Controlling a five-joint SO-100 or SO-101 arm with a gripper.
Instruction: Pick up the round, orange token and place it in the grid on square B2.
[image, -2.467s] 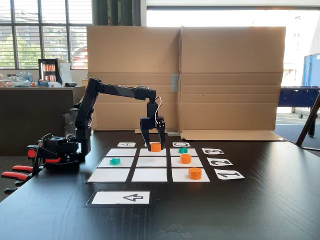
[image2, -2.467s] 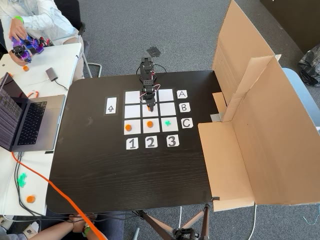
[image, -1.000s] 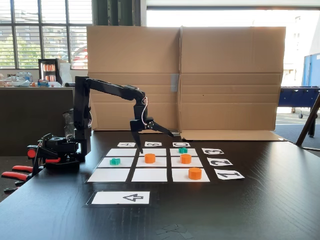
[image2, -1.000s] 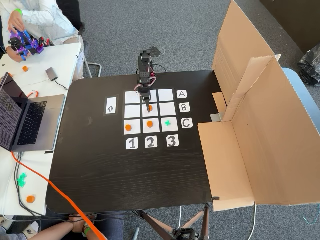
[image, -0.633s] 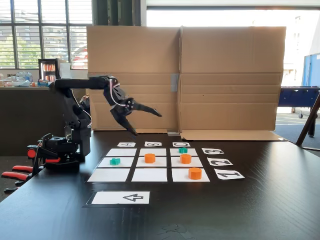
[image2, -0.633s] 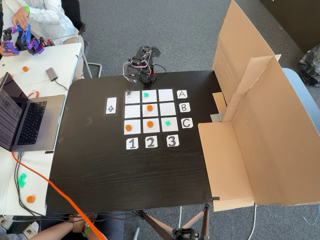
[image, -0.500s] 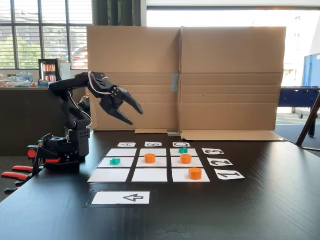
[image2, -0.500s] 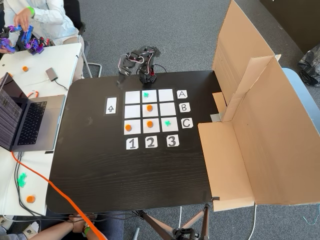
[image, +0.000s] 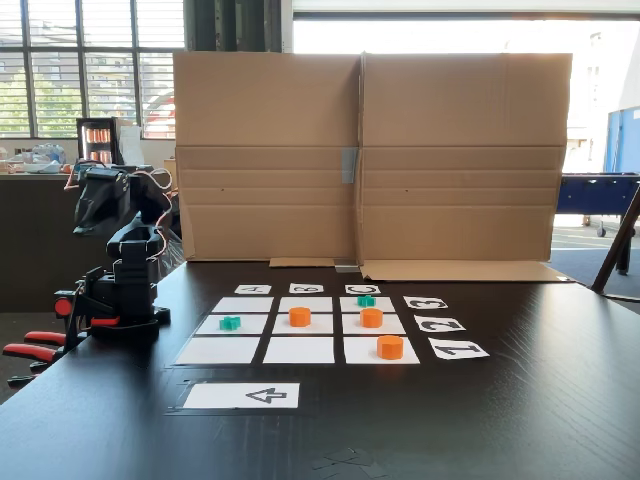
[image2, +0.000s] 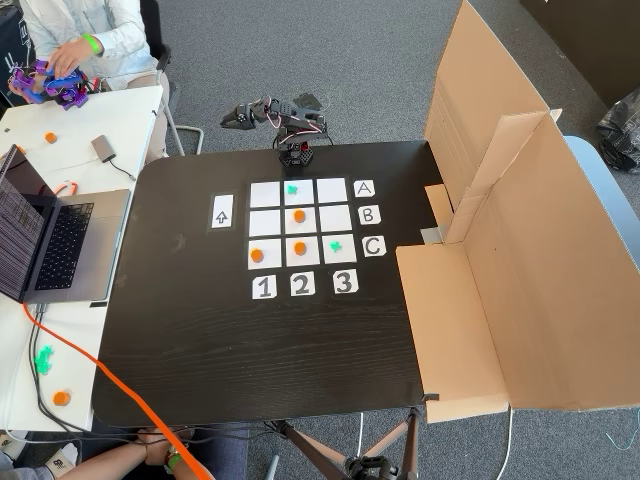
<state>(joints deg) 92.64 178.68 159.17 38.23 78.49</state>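
One round, orange token (image: 299, 316) (image2: 298, 215) stands upright on square B2 (image: 319, 325) (image2: 307, 227), the centre of the grid (image: 298, 350) (image2: 265, 193). Two more orange tokens (image: 371, 317) (image: 390, 346) stand on the grid's right column in the low fixed view. My gripper (image: 84, 212) (image2: 230, 121) is folded back over the arm's base, beyond the table's edge and far from the grid. It holds nothing that I can see, and its jaws are too dark and small to read.
Two green tokens (image: 230, 322) (image: 366, 300) sit on other grid squares. An arrow card (image: 242, 395) lies beside the grid. A cardboard wall (image: 370, 150) stands behind the table. A laptop (image2: 45, 245) and a person's hands (image2: 60, 65) are at a side table.
The gripper let the orange token go on the centre square, opened and lifted. The arm then swung back and folded over its base.
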